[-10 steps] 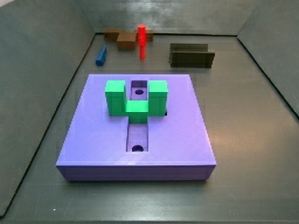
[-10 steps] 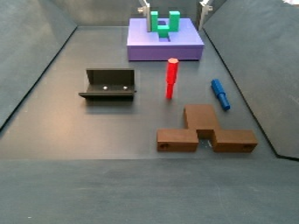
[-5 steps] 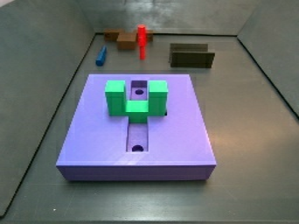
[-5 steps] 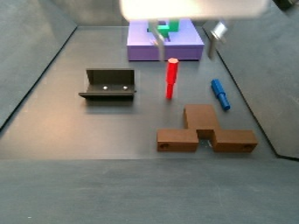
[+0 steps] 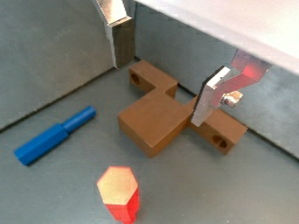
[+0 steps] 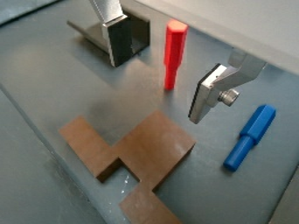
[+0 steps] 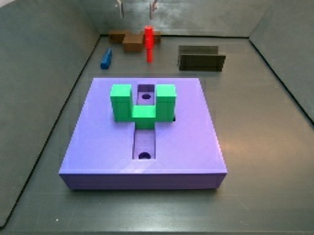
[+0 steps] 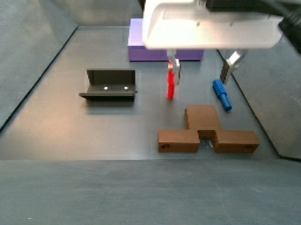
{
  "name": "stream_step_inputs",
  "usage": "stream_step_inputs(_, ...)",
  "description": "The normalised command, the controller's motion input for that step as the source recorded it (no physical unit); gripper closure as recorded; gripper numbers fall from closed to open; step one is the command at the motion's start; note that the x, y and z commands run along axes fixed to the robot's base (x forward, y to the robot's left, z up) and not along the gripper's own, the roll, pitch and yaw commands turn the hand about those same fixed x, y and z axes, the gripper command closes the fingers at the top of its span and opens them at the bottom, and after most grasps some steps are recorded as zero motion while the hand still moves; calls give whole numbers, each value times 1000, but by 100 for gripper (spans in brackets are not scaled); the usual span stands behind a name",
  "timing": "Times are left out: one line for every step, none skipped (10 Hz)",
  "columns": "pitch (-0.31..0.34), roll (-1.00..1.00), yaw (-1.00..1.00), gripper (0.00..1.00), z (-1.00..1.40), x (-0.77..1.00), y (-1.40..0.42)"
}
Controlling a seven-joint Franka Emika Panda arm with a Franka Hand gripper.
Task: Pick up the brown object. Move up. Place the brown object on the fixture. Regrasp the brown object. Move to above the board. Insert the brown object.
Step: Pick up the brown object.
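Observation:
The brown object (image 5: 162,118) is a brown stepped piece lying flat on the grey floor, also seen in a wrist view (image 6: 131,154) and in both side views (image 8: 206,132) (image 7: 124,39). My gripper (image 5: 163,61) is open and empty and hangs above it, one finger to each side, touching nothing. It shows in a side view (image 8: 201,63) under its white body, and at the frame's upper edge in a side view (image 7: 136,7). The dark fixture (image 8: 109,83) (image 7: 201,58) stands apart. The purple board (image 7: 145,138) carries a green U-shaped block (image 7: 143,103).
A red peg (image 8: 172,81) (image 6: 174,52) stands upright close to one finger. A blue peg (image 8: 221,94) (image 5: 52,137) lies on the floor beside the brown object. Grey walls enclose the floor.
My gripper has come into the side view from above and moved down and forward, over the brown object. The pieces on the floor have not moved.

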Motion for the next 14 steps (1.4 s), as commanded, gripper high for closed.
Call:
stream_step_inputs(-209, -256, -31, 0, -483, -223, 269)
stream_step_inputs(-196, -241, -3, 0, -457, -123, 223)
stream_step_inputs(-193, -229, 0, 0, -446, -171, 157)
stream_step_inputs(-189, -204, 0, 0, -409, -106, 11)
stream_step_inputs(-164, -184, 0, 0, -374, 0, 0)
stream_step_inputs(-156, -171, 0, 0, -337, 0, 0)
stream_step_inputs(-149, -177, 0, 0, -300, 0, 0)
stream_step_inputs(-131, -190, 0, 0, -254, 0, 0)
stream_step_inputs(-131, -216, 0, 0, -203, 0, 0)
stream_step_inputs(-139, -259, 0, 0, -143, 0, 0)
stream_step_inputs(-144, -296, 0, 0, -129, 14, 0)
stream_step_inputs(-163, -326, 0, 0, -111, 0, 0)
stream_step_inputs(-166, -336, 0, 0, -94, 0, 0)
stream_step_inputs(-164, -341, 0, 0, -123, 34, 0)
